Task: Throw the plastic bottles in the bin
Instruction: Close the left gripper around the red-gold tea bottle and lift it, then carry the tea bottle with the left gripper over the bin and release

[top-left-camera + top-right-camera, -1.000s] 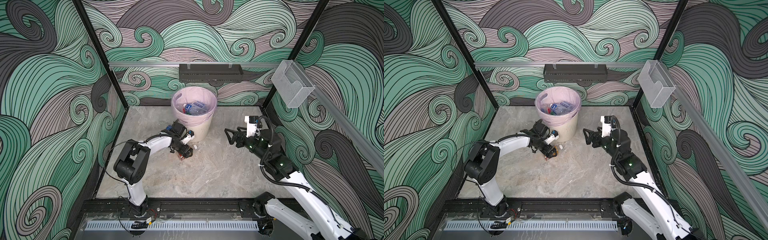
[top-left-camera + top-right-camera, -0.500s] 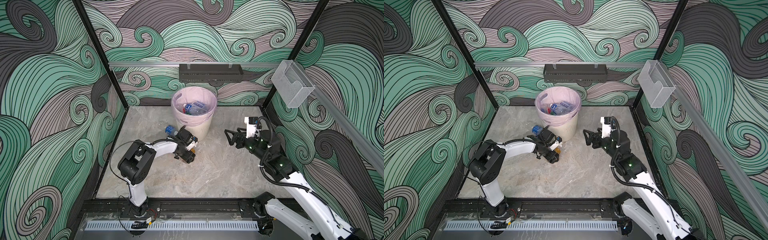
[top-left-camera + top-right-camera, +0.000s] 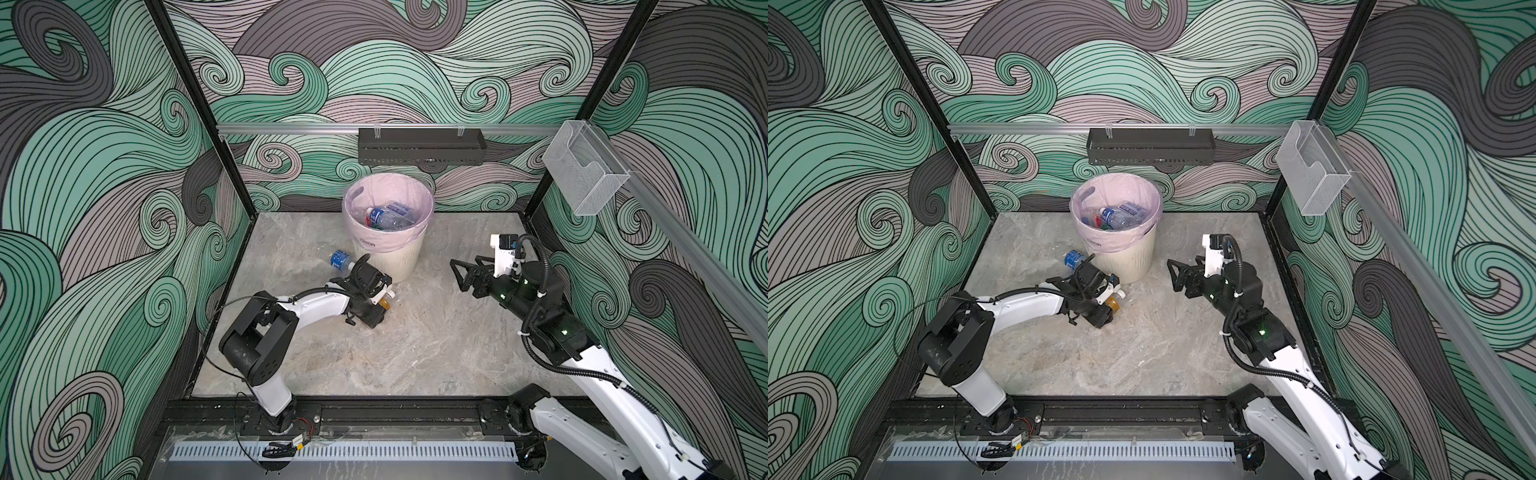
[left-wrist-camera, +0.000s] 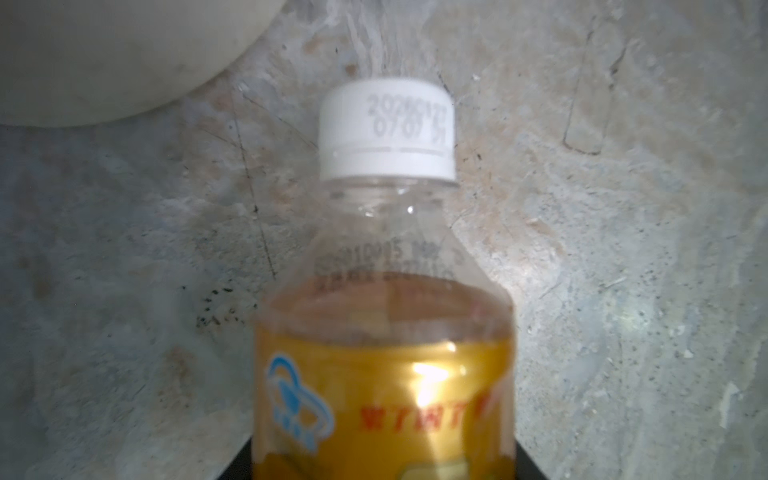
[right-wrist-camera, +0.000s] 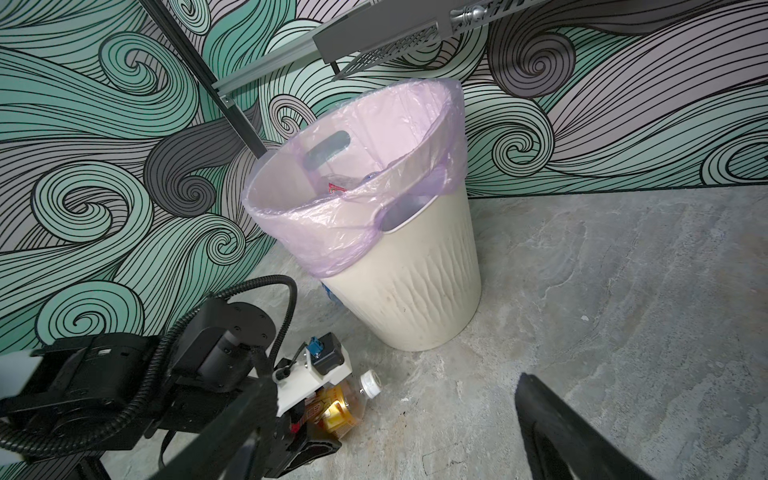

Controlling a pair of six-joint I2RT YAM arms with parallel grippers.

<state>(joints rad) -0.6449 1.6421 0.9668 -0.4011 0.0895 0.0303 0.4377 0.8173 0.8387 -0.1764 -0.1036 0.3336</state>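
Clamping my left fingers [image 3: 374,319] on the yellow-label bottle [image 4: 382,374], which lies on the surface [image 3: 415,353] just beside the bin [image 3: 390,262]. My right fingers [image 3: 460,268] hang apart on the bin's other side. A blue-label bottle [image 3: 341,259] lies near the bin.

Cropped, blurred, buried.
Amber bottle [image 4: 382,374] cut off through its blurred label [image 4: 411,415] in the left wrist view; blue-labelled bottle [image 3: 341,260], at 8 o'clock from the bin [image 3: 390,262], partly hidden behind the left arm [image 3: 316,305]; binned bottles [image 3: 388,218] too heaped to count.

2 white arms [image 3: 320,305] with black joints [image 3: 257,345], black ribbed cables [image 3: 533,309]
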